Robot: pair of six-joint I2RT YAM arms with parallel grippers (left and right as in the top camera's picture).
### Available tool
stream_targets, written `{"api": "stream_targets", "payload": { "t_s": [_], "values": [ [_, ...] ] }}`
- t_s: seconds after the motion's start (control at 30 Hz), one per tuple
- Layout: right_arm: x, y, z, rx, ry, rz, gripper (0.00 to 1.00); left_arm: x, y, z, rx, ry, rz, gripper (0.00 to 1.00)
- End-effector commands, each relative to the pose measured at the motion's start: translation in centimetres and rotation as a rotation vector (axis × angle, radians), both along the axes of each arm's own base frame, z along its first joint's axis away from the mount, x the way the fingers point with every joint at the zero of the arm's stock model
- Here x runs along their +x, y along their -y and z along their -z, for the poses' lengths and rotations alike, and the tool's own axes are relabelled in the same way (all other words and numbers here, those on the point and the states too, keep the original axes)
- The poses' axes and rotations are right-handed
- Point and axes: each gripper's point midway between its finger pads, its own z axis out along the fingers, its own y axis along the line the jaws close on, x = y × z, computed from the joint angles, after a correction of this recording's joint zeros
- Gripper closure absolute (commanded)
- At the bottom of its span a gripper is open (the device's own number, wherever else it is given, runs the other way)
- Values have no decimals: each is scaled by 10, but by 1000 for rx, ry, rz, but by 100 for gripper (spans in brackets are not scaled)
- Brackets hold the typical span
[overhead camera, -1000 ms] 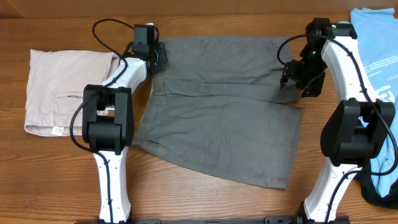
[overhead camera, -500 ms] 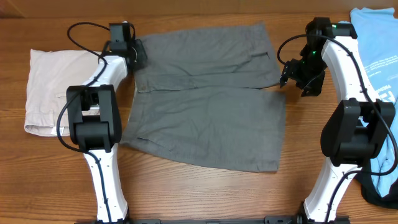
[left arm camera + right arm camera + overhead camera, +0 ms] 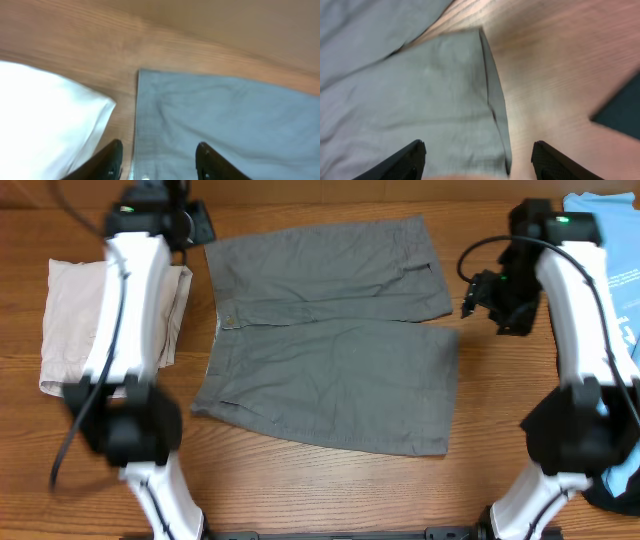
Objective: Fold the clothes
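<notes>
Hovering released above the dark grey shorts, left hand and right hand hold nothing. A shallow corner pinch could slip, skewing the fold.

The shorts in the middle of the overhead frame are a plain dark grey, with no pattern. At the left edge is a pale beige garment. The shirt at the upper right is light blue with white print. The table is brown wood with grain. The left arm and right arm are white with black joints.
</notes>
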Motion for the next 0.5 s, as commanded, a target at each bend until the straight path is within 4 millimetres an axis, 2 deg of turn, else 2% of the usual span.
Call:
{"api": "stream_targets", "payload": {
  "t_s": [0.0, 0.1, 0.23, 0.3, 0.4, 0.47],
  "values": [
    [-35, -3, -55, -2, 101, 26, 28, -65, 23, -109, -28, 139, 17, 48],
    [-66, -8, -66, -1, 110, 28, 29, -121, 29, -124, -40, 74, -10, 44],
    [-115, -17, -63, 5, 110, 46, 28, -181, 48, -123, -83, -46, 11, 42],
    [-135, -25, -54, 41, 116, 67, 28, -206, 58, -115, -77, -123, 41, 42],
    [-162, -41, -31, 122, 127, 60, 38, -231, 70, -101, -56, -231, 85, 42],
    [-179, -46, -10, 156, 96, 89, 45, -239, 78, -91, -43, -276, 115, 42]
  ]
}}
